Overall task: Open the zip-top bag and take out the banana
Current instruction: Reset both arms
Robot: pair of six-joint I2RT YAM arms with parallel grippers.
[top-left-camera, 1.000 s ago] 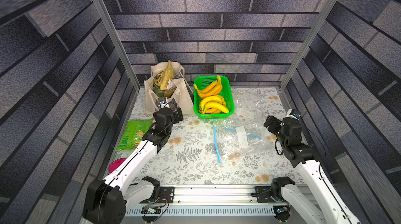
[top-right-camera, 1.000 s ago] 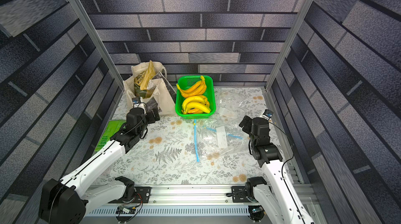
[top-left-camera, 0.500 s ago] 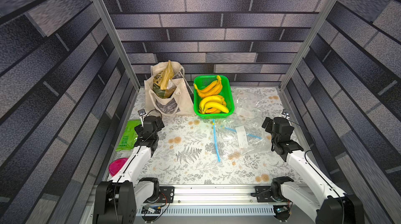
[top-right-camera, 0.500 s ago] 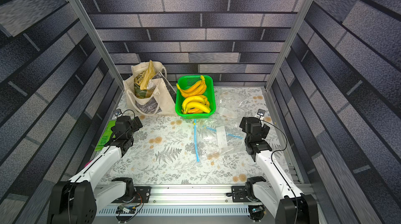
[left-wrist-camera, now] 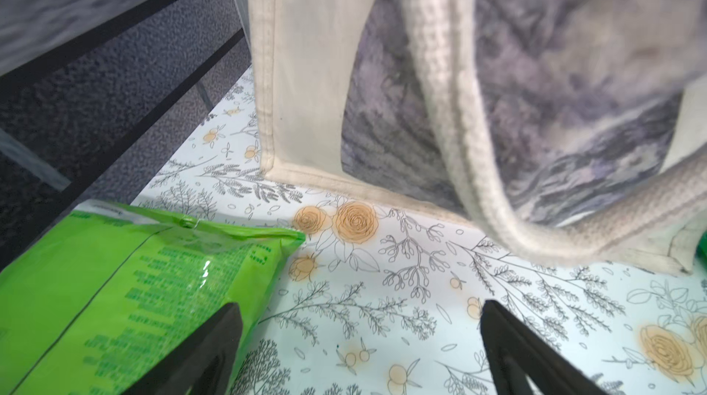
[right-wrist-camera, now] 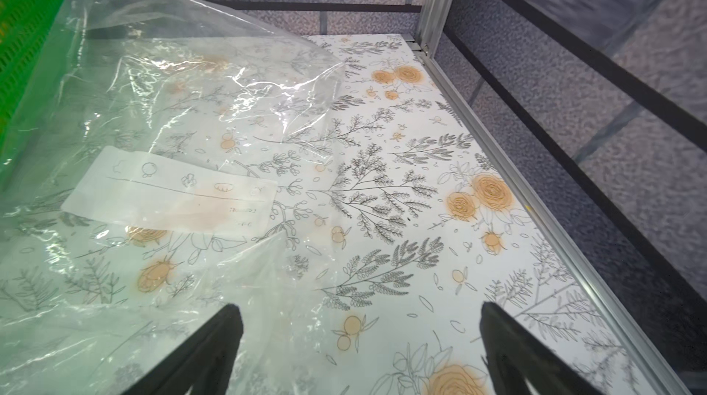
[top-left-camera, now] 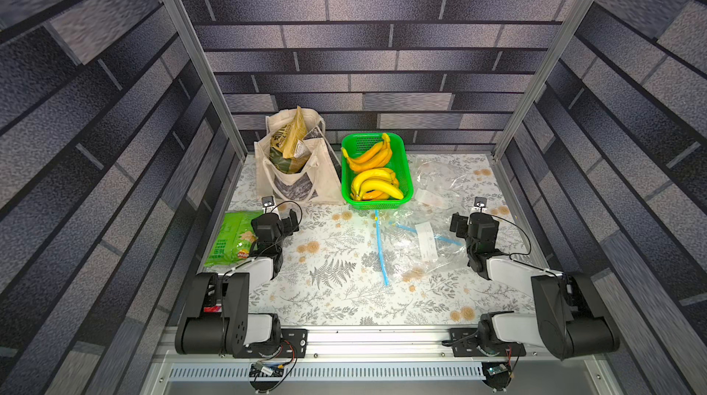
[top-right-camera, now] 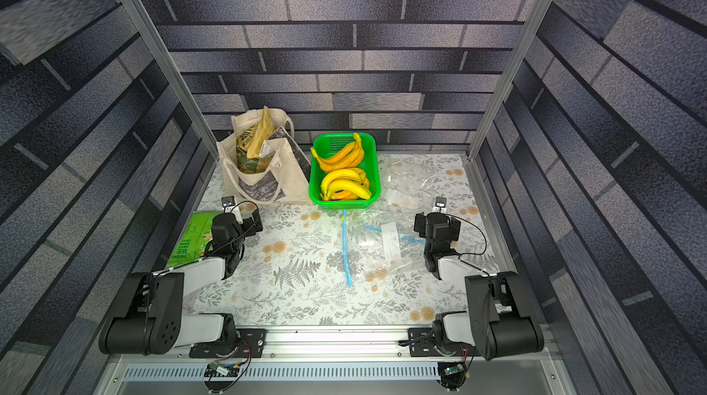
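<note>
The zip-top bag (top-left-camera: pixel 411 259) is clear, crumpled plastic lying flat on the table (top-left-camera: pixel 336 297), at about 3 o'clock from its centre. Its blue zip strip (top-left-camera: pixel 382 251) runs 12-to-6 along the bag's 9 o'clock edge, and a white label (top-left-camera: pixel 426 242) shows on it. The bananas (top-left-camera: pixel 373 184), yellow bunches, lie piled in the green basket (top-left-camera: pixel 363 140) at 11 o'clock from the bag.
</note>
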